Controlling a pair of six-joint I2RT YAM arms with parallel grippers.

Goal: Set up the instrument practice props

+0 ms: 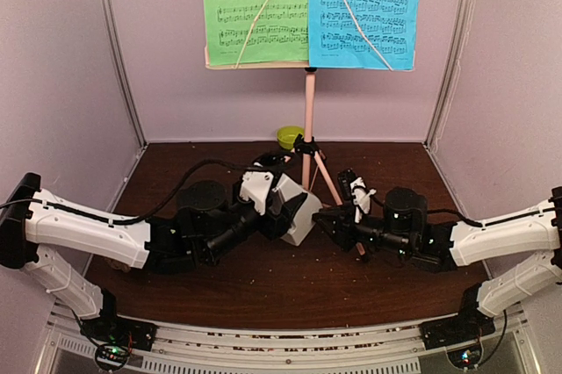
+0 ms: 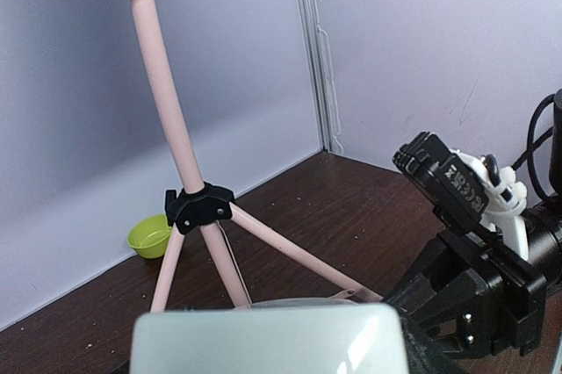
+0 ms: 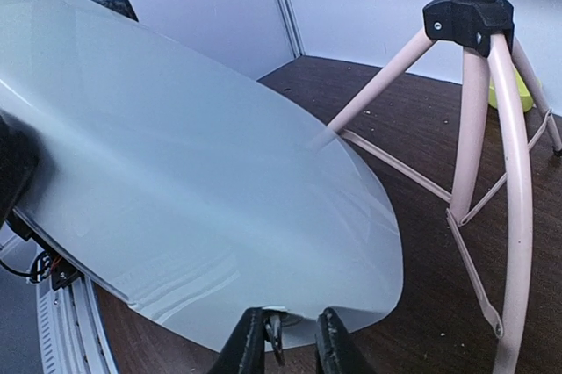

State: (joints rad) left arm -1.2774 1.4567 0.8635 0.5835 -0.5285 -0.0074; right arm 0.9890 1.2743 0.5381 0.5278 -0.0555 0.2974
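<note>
The glossy, pale pyramid metronome tilts over the middle of the dark brown counter, clamped in the left pincer. The right pincer stands narrowly apart at its smooth lower edge; whether it grips, I cannot tell. The pink tubular stand rises near the back edge.

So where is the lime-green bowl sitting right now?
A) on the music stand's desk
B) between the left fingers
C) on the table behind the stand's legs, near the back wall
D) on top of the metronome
C: the lime-green bowl rests on the table just behind the pink music stand, with neither arm touching it.
</note>
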